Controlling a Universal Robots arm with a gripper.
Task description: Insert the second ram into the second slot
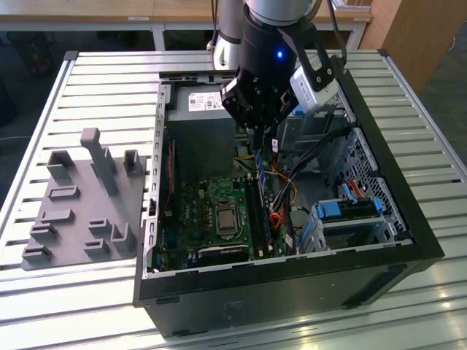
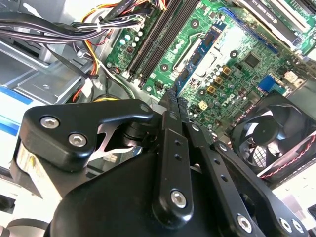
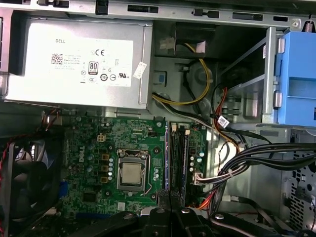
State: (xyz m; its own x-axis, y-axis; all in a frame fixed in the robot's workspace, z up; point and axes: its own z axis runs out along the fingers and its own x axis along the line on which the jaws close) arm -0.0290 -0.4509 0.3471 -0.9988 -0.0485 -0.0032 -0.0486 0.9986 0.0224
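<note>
Black two-finger hand [image 1: 259, 135] hangs inside the open black computer case [image 1: 292, 266]. Fingers [image 2: 173, 148] are pressed nearly together, apparently clamped on the thin blue circuit-board ram stick [image 1: 257, 166]. The grip seam is edge-on and hard to read, so that is a judgement. The stick sits just above the long black memory slots [image 3: 177, 158].

Risks:
- A tilted or off-line stick could jam or seat in the wrong slot.
- A hard push could flex the green motherboard [image 1: 193, 211].
- The black cable bundle [image 1: 310, 153], near at 2 o'clock of the slots in the exterior view, could snag the hand.

Grey power supply box [image 1: 201, 120] at 11 o'clock, close by. Open room lies toward 9 o'clock, over the silver processor [image 1: 225, 217]. Case walls are well apart.
</note>
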